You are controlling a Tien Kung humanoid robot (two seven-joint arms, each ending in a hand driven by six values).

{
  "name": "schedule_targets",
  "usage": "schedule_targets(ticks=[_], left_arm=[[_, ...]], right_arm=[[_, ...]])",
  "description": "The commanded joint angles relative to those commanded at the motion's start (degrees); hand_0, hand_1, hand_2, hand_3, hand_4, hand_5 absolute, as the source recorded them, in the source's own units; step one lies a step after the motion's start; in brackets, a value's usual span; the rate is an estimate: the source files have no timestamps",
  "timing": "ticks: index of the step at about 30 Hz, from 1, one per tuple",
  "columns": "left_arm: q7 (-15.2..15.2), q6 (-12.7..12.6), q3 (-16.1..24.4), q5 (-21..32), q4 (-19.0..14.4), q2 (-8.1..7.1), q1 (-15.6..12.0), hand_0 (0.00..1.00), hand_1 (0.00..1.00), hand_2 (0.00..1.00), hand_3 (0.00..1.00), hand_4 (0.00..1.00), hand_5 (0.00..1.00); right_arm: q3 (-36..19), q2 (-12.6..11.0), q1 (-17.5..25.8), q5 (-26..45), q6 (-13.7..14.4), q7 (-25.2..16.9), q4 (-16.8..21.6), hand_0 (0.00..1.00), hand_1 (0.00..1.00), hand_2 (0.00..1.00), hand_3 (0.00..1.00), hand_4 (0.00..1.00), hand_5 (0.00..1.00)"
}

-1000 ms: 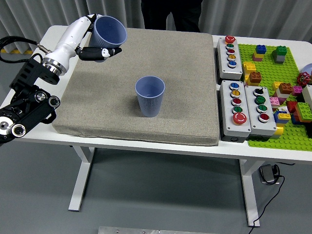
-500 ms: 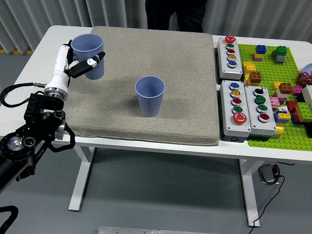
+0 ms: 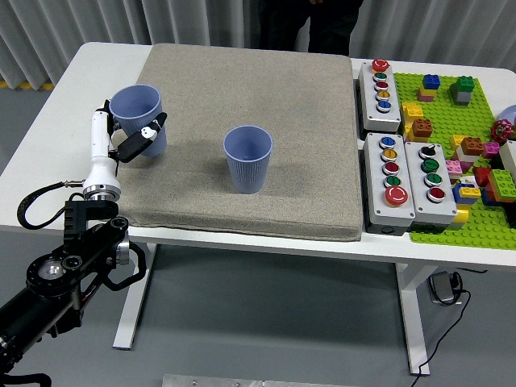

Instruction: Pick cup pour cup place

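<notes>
You see a blue cup upright at the left edge of the grey mat, with the left hand wrapped around it. A second blue cup stands mid-mat, well apart. Button boxes lie to the right

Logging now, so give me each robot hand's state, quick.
Left robot hand: closed on the blue cup, upright at the mat's left edge.
Right robot hand: not in view.
</notes>
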State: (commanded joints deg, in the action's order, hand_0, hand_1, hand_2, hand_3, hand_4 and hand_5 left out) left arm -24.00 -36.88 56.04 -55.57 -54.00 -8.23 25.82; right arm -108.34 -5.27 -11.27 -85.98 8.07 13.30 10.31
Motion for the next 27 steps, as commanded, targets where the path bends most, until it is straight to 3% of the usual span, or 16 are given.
schedule_targets(ticks=[5, 13, 27], left_arm=[[-2.05, -0.10, -2.70, 2.94, 1.19, 0.62, 0.00, 0.593, 0.552, 0.517, 0.542, 0.806, 0.223], [-2.85, -0.10, -5.93, 2.36, 2.74, 1.59, 0.04, 0.602, 0.572, 0.526, 0.556, 0.806, 0.237], [-3.67, -0.10, -6.98, 3.01, 4.50, 2.04, -0.46, 0.619, 0.589, 0.560, 0.571, 0.805, 0.274]], right_arm=[[0.06, 0.01, 0.04, -0.03, -0.05, 0.00, 0.00, 0.695, 0.631, 0.585, 0.589, 0.002, 0.196], [0.01, 0.09, 0.29, -0.33, -0.18, 0.01, 0.00, 0.695, 0.631, 0.585, 0.589, 0.002, 0.196], [0.08, 0.15, 0.40, -0.41, -0.30, 0.02, 0.00, 0.695, 0.631, 0.585, 0.589, 0.002, 0.196]])
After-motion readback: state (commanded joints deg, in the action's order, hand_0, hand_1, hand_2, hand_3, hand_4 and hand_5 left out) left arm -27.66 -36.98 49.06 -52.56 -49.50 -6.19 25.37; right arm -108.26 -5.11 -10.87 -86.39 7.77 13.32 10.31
